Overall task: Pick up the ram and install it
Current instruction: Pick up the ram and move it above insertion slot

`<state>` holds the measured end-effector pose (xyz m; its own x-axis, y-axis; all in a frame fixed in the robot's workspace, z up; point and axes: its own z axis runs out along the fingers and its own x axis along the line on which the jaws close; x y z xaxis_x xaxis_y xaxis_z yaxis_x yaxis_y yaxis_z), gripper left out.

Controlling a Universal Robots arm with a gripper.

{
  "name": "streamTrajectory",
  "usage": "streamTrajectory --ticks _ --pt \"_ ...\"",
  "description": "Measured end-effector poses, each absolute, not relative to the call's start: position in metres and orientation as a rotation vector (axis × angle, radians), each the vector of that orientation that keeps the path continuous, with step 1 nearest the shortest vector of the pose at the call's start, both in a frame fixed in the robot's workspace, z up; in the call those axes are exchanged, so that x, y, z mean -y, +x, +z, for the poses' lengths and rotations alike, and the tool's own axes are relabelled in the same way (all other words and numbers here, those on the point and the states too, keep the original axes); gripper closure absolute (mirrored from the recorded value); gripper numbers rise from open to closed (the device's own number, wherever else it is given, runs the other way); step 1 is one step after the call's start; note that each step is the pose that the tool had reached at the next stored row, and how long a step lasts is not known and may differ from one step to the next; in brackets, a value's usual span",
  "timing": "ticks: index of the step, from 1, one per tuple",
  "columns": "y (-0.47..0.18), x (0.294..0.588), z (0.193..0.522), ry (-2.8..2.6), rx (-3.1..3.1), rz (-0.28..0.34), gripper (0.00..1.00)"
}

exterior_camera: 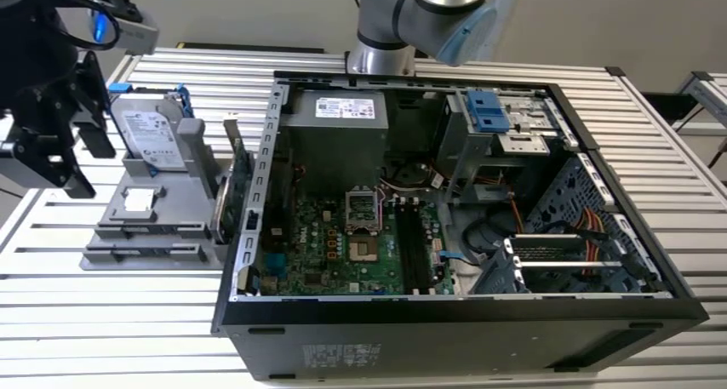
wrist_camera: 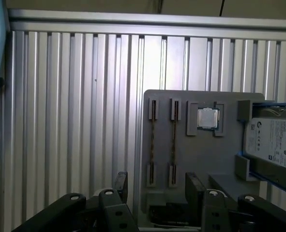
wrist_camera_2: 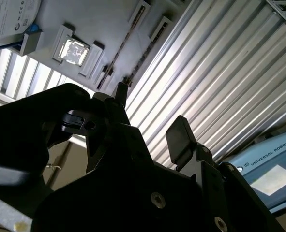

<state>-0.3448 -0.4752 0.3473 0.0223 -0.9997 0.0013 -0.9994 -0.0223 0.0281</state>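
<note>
Your job has not really begun yet. The ram (wrist_camera: 153,140) sits in the gray tray (wrist_camera: 205,159) on the table (exterior_camera: 68,321), standing on its thin edge in a holder. Another thin stick (wrist_camera: 173,140) stands just beside it. Next to that one lies a small square chip (wrist_camera: 208,118), and past the chip is the hard drive (wrist_camera: 273,140).

Your gripper (wrist_camera: 157,183) hangs over the tray, near one end of the two sticks. Its fingers (wrist_camera: 121,181) are spread wide apart. There is nothing between them, so it has hold of nothing. In the first wrist view both sticks show in the gap between the fingers, but you cannot tell how high above them the gripper is. It does not look like it touches them.

The open computer box (exterior_camera: 455,312) stands right beside the tray. Inside it, the long black slots (exterior_camera: 407,244) on the green board look empty.

So nothing is done so far. The ram has to be grabbed, lifted out, carried to the box and pushed into a slot.
</note>
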Motion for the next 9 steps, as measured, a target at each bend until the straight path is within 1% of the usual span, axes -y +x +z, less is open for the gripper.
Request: streamTrajectory --ticks 9 --pt "-0.3448 0.4750 0.3440 2.229 2.184 -0.029 0.00"
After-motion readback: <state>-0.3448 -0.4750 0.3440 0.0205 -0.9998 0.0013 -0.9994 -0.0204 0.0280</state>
